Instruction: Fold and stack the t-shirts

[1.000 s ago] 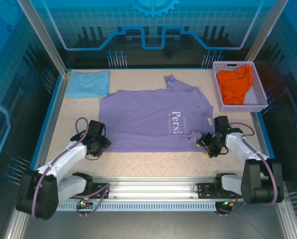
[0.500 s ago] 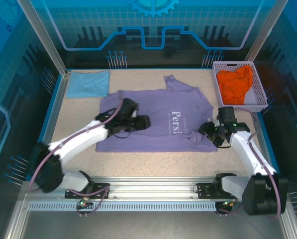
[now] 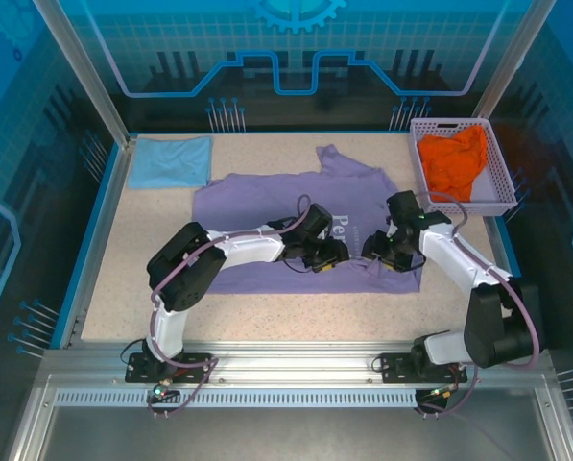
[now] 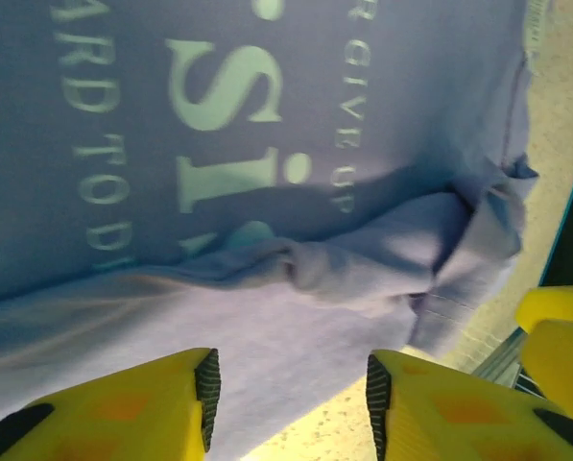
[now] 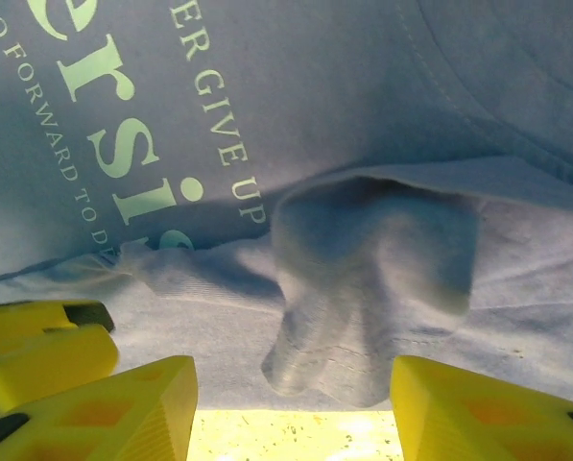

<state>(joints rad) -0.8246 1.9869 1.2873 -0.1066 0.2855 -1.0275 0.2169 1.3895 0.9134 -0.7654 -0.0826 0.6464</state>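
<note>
On the speckled table (image 3: pixel 142 279), the lavender t-shirt (image 3: pixel 257 206) lies soft and limp. My left gripper (image 4: pixel 291 399) and right gripper (image 5: pixel 294 394), both spread, face its bunched near-right fold (image 5: pixel 363 259), perhaps a sleeve; pinch there.

table (image 3: pixel 123 274) speckled beige | lavender t-shirt (image 3: pixel 257 205) spread mid | light blue t-shirt (image 3: pixel 171 161) far-left | lattice basket (image 3: pixel 498 168) far-right

From where I'm sitting, the big shirt (image 3: pixel 267 206) lies mid-table (image 3: pixel 142 279), and the folded shirt (image 3: pixel 171 161) is in the far left corner, just off its far left edge. The basket (image 3: pixel 504 178) sits in the far right corner with another shirt (image 3: pixel 451 163) in it. Both arms reach over the big shirt's near right part, with the left gripper (image 3: pixel 332 254) just left of the right gripper (image 3: pixel 374 252)
</note>
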